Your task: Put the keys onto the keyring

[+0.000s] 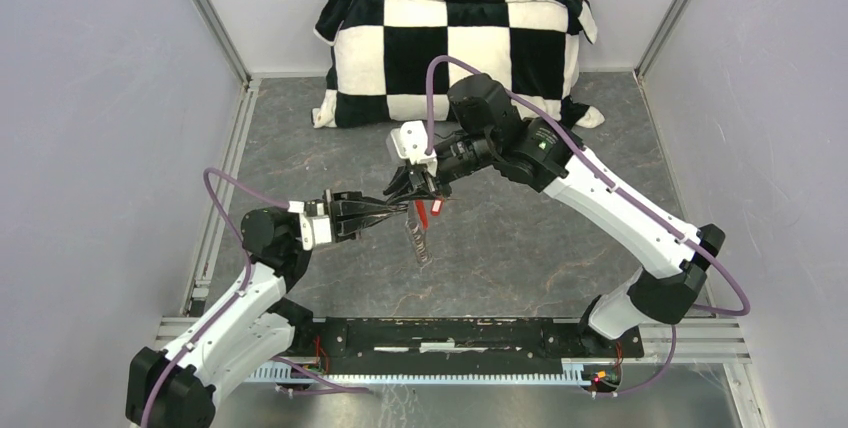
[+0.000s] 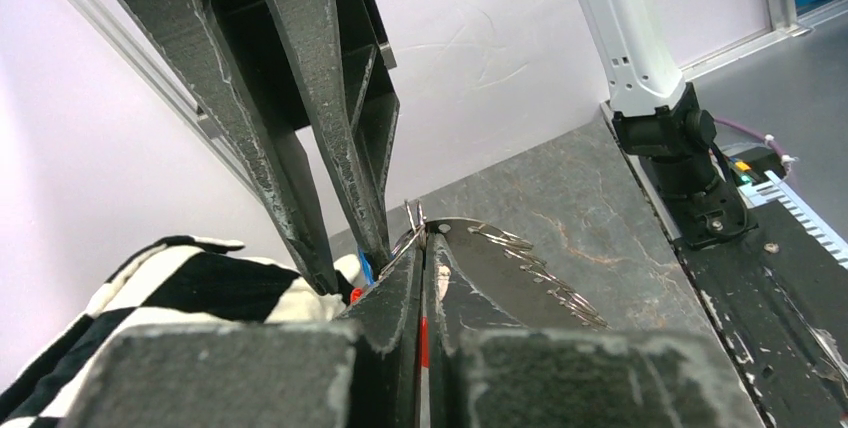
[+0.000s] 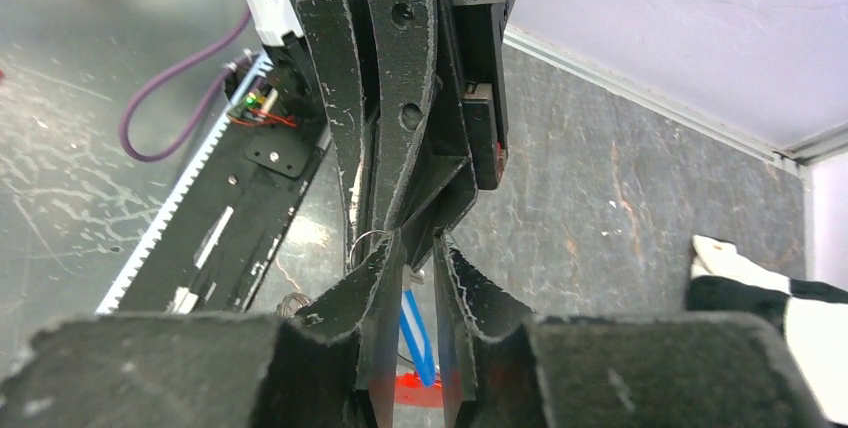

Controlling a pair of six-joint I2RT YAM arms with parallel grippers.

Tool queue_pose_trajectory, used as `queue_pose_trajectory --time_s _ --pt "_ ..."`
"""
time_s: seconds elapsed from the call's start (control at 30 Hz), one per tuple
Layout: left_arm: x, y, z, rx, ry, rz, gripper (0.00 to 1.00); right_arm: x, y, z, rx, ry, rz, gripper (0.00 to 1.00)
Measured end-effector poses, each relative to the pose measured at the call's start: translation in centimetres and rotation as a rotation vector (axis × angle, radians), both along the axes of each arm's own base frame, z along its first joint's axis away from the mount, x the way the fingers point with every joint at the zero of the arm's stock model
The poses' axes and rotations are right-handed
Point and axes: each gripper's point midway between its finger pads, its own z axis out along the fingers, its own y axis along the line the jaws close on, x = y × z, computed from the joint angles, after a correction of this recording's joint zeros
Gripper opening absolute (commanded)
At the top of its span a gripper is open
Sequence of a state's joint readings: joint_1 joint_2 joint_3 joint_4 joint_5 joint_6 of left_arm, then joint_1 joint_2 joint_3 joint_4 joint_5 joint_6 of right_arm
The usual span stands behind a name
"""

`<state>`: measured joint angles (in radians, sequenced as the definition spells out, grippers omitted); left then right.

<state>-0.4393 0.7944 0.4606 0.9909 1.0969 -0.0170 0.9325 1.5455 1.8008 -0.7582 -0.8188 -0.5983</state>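
Left gripper (image 1: 400, 208) horizontal, pointing right

The flat dark-grey tabletop (image 1: 520, 248) has a matt, stone-patterned surface with pale veins. The black-and-white checkered cushion (image 1: 450, 48) is soft, fuzzy plush cloth. The black two-finger left gripper (image 2: 425, 238) and black two-finger right gripper (image 3: 415, 248) look like hard matt plastic, grainy, with edges scuffed whitish. The tiny thin silver keys (image 2: 535, 270) are bare metal that glints. The small blue tag (image 3: 415, 323) and small red tag (image 1: 437, 206) look like smooth plastic. The white arm shells (image 1: 620, 208) are smooth, faintly glossy plastic, and the purple cable (image 1: 430, 98) has a smooth sheath.
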Motion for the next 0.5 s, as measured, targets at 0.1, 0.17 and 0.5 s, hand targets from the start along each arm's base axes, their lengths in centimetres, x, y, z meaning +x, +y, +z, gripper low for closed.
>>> queue_pose_trajectory --time_s 0.1,0.17,0.5 --pt "-0.2 0.1 0.3 -0.013 -0.021 0.003 0.02 -0.2 0.1 0.3 0.027 0.046 0.018 0.24" --pt "-0.4 0.2 0.6 -0.023 -0.038 0.005 0.02 -0.4 0.2 0.5 0.045 0.081 0.034 0.24" --pt "-0.6 0.5 1.5 -0.055 -0.081 0.019 0.02 -0.8 0.6 1.4 0.081 0.191 0.043 0.24"
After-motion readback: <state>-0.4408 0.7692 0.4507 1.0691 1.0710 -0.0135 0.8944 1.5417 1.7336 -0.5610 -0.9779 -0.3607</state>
